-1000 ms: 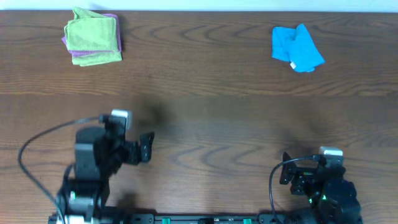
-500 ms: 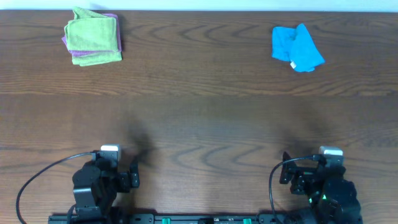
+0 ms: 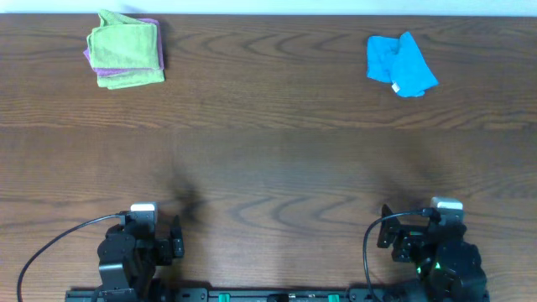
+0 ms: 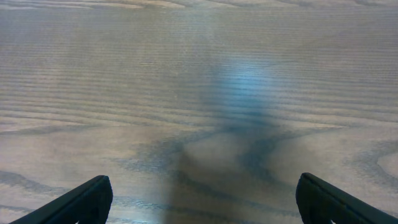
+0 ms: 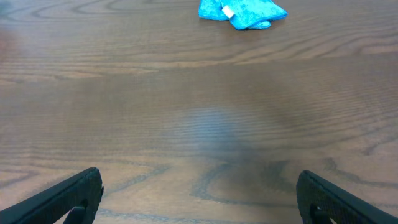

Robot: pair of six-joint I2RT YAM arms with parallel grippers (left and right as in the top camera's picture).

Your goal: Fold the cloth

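Note:
A crumpled blue cloth (image 3: 400,65) lies at the far right of the wooden table; it also shows at the top of the right wrist view (image 5: 241,11). A folded stack of green and purple cloths (image 3: 125,49) lies at the far left. My left gripper (image 3: 175,237) is open and empty at the near left edge, its fingertips wide apart over bare wood (image 4: 202,193). My right gripper (image 3: 386,230) is open and empty at the near right edge (image 5: 199,186). Both grippers are far from the cloths.
The wooden table (image 3: 277,159) spans the whole view. A black cable (image 3: 50,252) loops from the left arm at the near left. The robot base rail (image 3: 268,295) runs along the near edge.
My left arm has pulled back from mid-table to the near edge and folded down. The right arm and both cloths have not moved.

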